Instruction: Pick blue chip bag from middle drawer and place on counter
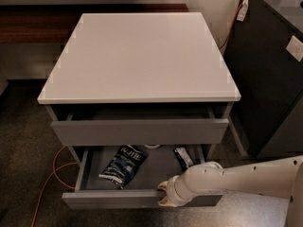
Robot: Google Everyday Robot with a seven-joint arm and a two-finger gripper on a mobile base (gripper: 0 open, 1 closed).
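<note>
The gripper [163, 195] sits at the front edge of the middle drawer [118, 200], but how it meets that edge is hard to make out. The arm [236, 178] runs off the right side. The back of the drawer is hidden under the upper drawer [139, 130]. Only a thin bit of a white round thing [152, 146] peeks out there. The white letters on the blue chip bag [123, 164] are too blurry to read. The orange cable [46, 189] is cut off at the bottom.

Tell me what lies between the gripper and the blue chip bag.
Only bare middle drawer floor, in the camera view; the gripper is at the drawer's front edge.
</note>
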